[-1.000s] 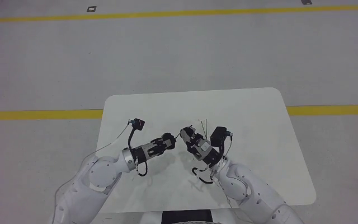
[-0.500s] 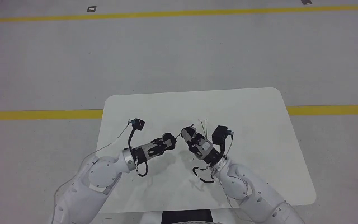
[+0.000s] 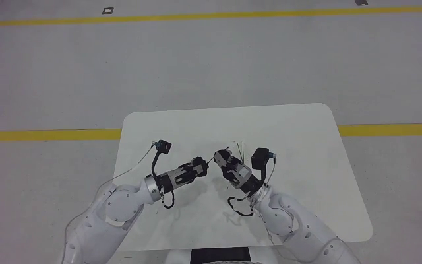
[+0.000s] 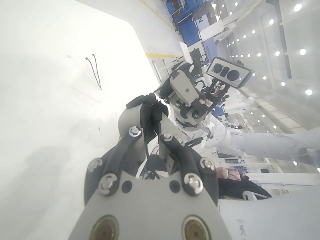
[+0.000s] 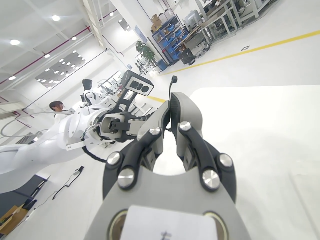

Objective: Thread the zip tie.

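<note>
A thin black zip tie is held in the air between both grippers, over the middle of the white table. My right gripper is shut on the zip tie; the head end sticks up past its fingertips in the right wrist view. My left gripper sits just beside it, tips almost touching. In the left wrist view, this gripper is shut on the black strap. Where the two ends meet is hidden behind the fingers.
Two spare black zip ties lie on the table just beyond the grippers, crossing at one end. The table's right half and far side are bare. Workbenches and shelving stand in the room far behind.
Almost nothing: both grippers stay shut and close together, with only a slight shift of the arms.
</note>
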Tool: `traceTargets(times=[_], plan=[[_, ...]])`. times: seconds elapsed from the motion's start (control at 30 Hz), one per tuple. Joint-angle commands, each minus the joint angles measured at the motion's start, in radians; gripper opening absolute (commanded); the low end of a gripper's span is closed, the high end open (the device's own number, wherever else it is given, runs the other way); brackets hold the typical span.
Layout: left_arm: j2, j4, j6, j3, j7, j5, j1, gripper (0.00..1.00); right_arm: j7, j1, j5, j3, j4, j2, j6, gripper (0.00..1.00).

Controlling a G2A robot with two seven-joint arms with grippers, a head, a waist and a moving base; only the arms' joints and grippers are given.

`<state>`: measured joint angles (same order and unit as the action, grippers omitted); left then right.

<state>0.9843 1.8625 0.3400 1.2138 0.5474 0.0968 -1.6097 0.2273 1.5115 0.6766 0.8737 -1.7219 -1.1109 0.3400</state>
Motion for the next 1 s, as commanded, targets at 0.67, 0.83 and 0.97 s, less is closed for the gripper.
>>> traceTargets(times=[0.67,0.83,0.97], plan=[[-0.007,0.006,0.000,-0.008,-0.029,0.019,0.001,0.00,-0.013,0.028,0.003,0.034,-0.012,-0.014,0.000,0.00],[-0.009,0.006,0.000,-0.009,-0.031,0.017,0.001,0.00,-0.005,0.035,0.022,0.042,-0.017,-0.018,0.000,0.00],[-0.010,0.003,0.000,-0.010,-0.030,0.014,0.002,0.00,-0.004,0.041,0.033,0.050,-0.022,-0.019,0.000,0.00]])
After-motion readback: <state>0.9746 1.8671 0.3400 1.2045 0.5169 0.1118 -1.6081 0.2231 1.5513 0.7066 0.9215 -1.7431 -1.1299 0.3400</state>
